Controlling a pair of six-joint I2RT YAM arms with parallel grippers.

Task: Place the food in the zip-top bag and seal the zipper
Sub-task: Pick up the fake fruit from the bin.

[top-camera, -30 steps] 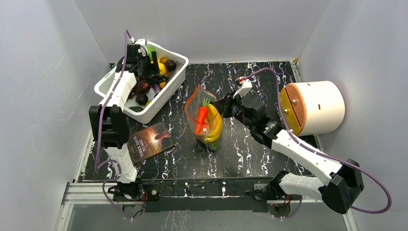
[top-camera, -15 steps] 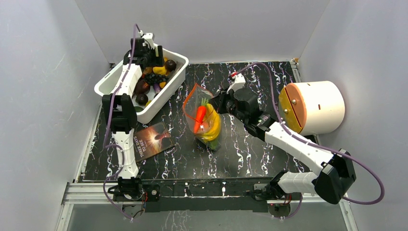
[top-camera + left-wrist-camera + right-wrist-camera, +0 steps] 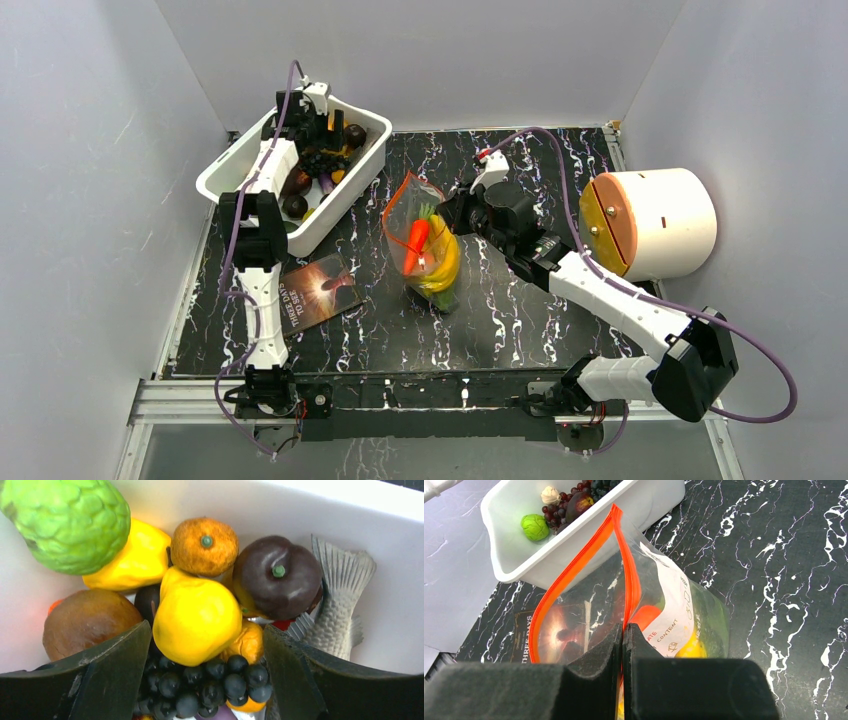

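Observation:
The zip-top bag (image 3: 425, 250) stands mid-table with its mouth held up, and an orange carrot (image 3: 417, 243) and a yellow banana (image 3: 447, 265) show inside it. My right gripper (image 3: 452, 214) is shut on the bag's rim; in the right wrist view its fingers (image 3: 623, 630) pinch the red-orange zipper (image 3: 574, 570), whose two strips gape apart. My left gripper (image 3: 320, 125) hangs open in the white tub (image 3: 372, 128). Between its fingers (image 3: 206, 630) lie a yellow fruit (image 3: 197, 617) and dark grapes (image 3: 200, 685), with gaps on both sides.
The tub also holds a bumpy green fruit (image 3: 70, 522), a tangerine (image 3: 205, 545), a dark apple (image 3: 277, 577), a brown piece (image 3: 85, 622) and a grey fish (image 3: 335, 615). A dark booklet (image 3: 312, 292) lies near the tub. A white cylinder (image 3: 650, 222) stands at the right.
My left gripper has travelled along the tub toward its far right corner and opened slightly wider. The right arm shifted a little left with the bag, then held still.

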